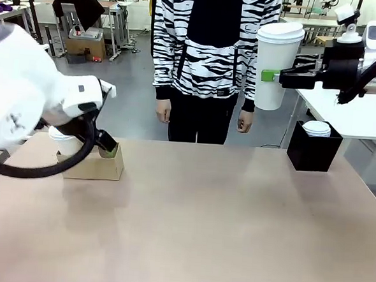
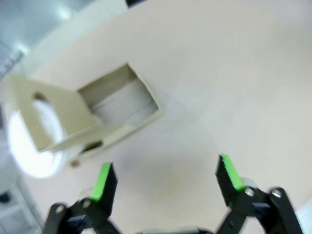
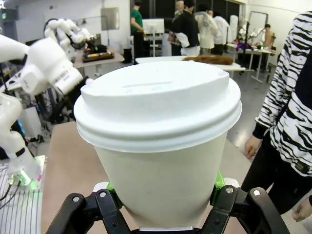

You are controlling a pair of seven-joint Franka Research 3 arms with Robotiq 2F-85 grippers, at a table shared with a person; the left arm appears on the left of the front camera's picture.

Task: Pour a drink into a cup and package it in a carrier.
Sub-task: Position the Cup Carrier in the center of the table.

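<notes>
Left gripper (image 2: 165, 170): jaws wide apart, holding nothing, low over the table (image 1: 201, 231) just beside the carrier (image 1: 96, 167), which sits at the far left. Person (image 1: 206, 52): standing at the far side, hands down. Right gripper (image 1: 272, 76): clamped on the lidded cup (image 1: 277, 63), held upright, high above the table's far right. Black box (image 1: 312, 152): below the cup.

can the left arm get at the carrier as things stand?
Probably yes. The left pincer is open and hangs close to the carrier, with only bare table between them and nothing in the way.
</notes>
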